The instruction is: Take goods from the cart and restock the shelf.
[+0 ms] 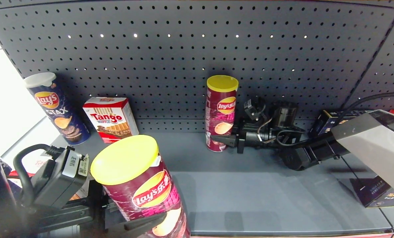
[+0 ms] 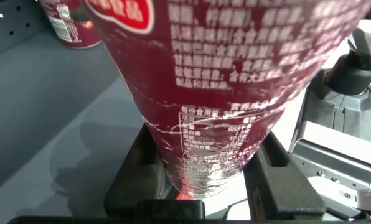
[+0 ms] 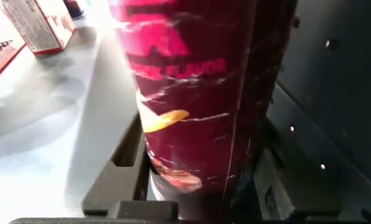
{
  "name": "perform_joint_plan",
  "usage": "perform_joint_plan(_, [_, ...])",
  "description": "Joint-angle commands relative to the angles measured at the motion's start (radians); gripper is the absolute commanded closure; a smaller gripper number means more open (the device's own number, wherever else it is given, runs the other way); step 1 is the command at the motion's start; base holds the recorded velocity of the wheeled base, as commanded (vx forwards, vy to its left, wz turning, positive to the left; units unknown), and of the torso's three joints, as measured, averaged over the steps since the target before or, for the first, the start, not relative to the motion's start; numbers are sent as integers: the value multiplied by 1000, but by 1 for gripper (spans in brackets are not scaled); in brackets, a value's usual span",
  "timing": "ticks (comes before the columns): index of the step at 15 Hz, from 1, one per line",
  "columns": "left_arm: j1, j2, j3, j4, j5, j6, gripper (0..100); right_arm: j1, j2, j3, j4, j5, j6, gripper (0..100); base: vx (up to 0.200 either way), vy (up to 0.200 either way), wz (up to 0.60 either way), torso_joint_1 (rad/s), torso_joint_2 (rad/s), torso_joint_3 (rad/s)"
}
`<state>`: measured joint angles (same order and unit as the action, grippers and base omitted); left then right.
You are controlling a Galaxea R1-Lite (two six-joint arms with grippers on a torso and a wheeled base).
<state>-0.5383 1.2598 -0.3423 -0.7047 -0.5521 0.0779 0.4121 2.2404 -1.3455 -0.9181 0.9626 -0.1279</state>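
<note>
Holding one chips can (image 1: 140,185) low near its base in my left pincer (image 2: 195,180), at the shelf (image 1: 266,198) front. My right pincer (image 3: 198,174) clamps the second can (image 1: 220,112), upright by the back panel (image 1: 183,49). I judge them light, stiff, glossy tubes, so squeeze gently.

The shelf (image 1: 249,191) and its perforated back panel (image 1: 183,49) look like matt grey painted metal. The lower-left maroon can (image 1: 144,195) and the centre maroon can (image 1: 220,115) wear glossy printed wrap, each under a smooth yellow plastic lid (image 1: 124,158). The wafer box (image 1: 110,119) is glossy cardboard.
</note>
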Motion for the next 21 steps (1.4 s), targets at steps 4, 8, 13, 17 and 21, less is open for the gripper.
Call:
perform_joint_plan(4, [1,-3,13,-1,0,0,100,62,-232,238,-8,-107,-1,100,0,0,0,0,0,0])
perform_joint_plan(8, [1,-8,16,-1,3,0,100,165,-427,517,-25,-280,2,100,0,0,0,0,0,0])
perform_joint_plan(13, [18,-7,16,-1,4,0,100,292,-536,885,-334,-532,25,100,0,0,0,0,0,0])
perform_joint_plan(17, [32,-5,17,-1,6,0,100,361,-463,1057,-541,-624,40,100,0,0,0,0,0,0])
perform_joint_plan(21, [32,-2,19,-1,8,0,100,330,-347,1079,-653,-620,40,100,0,0,0,0,0,0])
